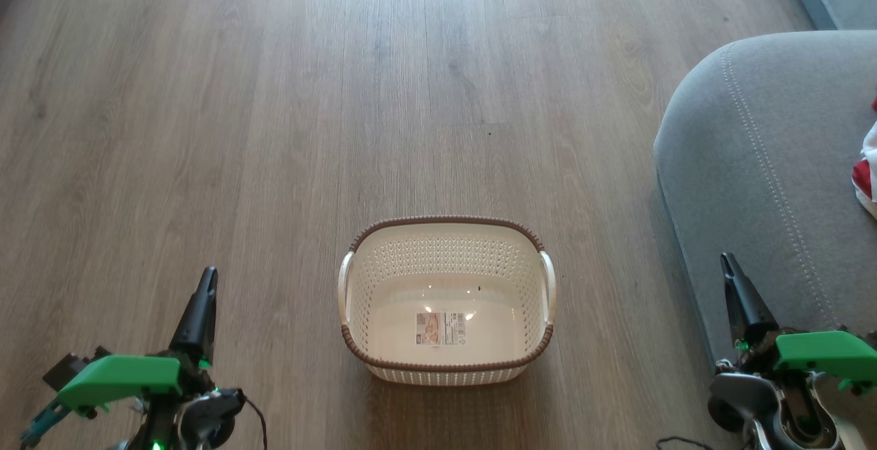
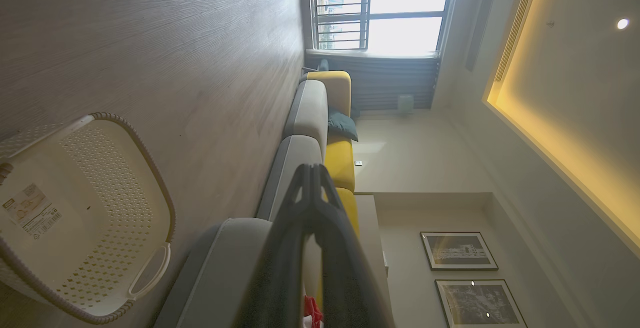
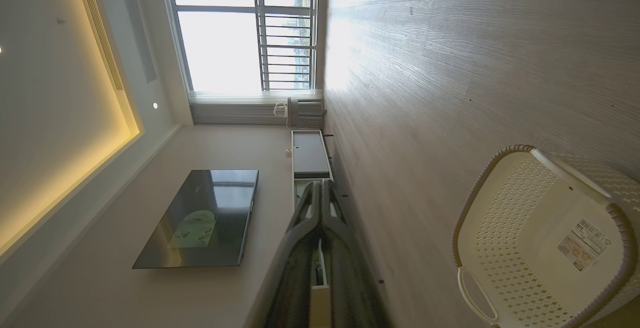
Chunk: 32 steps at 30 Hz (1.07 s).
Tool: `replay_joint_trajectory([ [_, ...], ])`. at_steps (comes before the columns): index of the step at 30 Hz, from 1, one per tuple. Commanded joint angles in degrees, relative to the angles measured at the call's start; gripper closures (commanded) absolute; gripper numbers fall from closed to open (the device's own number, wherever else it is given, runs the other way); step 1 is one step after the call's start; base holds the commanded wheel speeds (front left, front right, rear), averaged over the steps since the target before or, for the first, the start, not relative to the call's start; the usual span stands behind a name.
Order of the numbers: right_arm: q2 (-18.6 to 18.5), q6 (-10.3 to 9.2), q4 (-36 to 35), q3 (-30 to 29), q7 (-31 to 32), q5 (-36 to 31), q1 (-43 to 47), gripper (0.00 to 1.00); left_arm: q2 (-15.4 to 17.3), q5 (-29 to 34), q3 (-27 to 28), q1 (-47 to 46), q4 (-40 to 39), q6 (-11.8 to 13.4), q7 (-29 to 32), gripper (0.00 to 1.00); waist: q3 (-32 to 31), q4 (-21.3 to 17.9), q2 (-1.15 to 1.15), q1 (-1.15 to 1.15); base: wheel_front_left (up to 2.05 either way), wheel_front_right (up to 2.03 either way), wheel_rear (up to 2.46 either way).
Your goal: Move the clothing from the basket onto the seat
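The cream perforated basket (image 1: 447, 299) with a brown rim stands on the wooden floor, holding nothing but a label sticker on its bottom; it also shows as the basket (image 2: 75, 218) and the basket (image 3: 545, 238). A bit of red and white clothing (image 1: 866, 179) lies on the grey seat (image 1: 760, 162) at the right edge. My left gripper (image 1: 207, 277) is shut at the lower left, well left of the basket. My right gripper (image 1: 726, 261) is shut at the lower right, over the seat's front edge. Both hold nothing.
Wooden floor (image 1: 342, 94) stretches all around the basket. In the left wrist view a grey and yellow sofa (image 2: 320, 133) runs toward a window. The right wrist view has a TV (image 3: 200, 218) on the wall and a low cabinet (image 3: 309, 154).
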Motion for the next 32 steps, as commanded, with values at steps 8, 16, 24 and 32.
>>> replay_joint_trajectory([
  [8, -0.2, 0.0, -2.2, 1.0, 0.3, 0.3, -3.1, 1.0, 0.6, -0.4, 2.0, -2.7, -2.0, -0.1, 0.4, 1.0, 0.0, 0.0, 0.0, 0.0, 0.0, 0.0, 0.0],
  [16, -0.2, 0.0, -2.2, 1.0, 0.3, 0.3, -3.1, 1.0, 0.6, -0.4, 2.0, -2.7, -2.0, -0.1, 0.4, 1.0, 0.0, 0.0, 0.0, 0.0, 0.0, 0.0, 0.0],
  [24, -0.2, 0.0, -2.2, 1.0, 0.3, 0.3, -3.1, 1.0, 0.6, -0.4, 2.0, -2.7, -2.0, -0.1, 0.4, 1.0, 0.0, 0.0, 0.0, 0.0, 0.0, 0.0, 0.0],
  [32, -0.2, 0.0, -2.2, 1.0, 0.3, 0.3, -3.1, 1.0, 0.6, -0.4, 2.0, -2.7, -2.0, -0.1, 0.4, 1.0, 0.0, 0.0, 0.0, 0.0, 0.0, 0.0, 0.0],
])
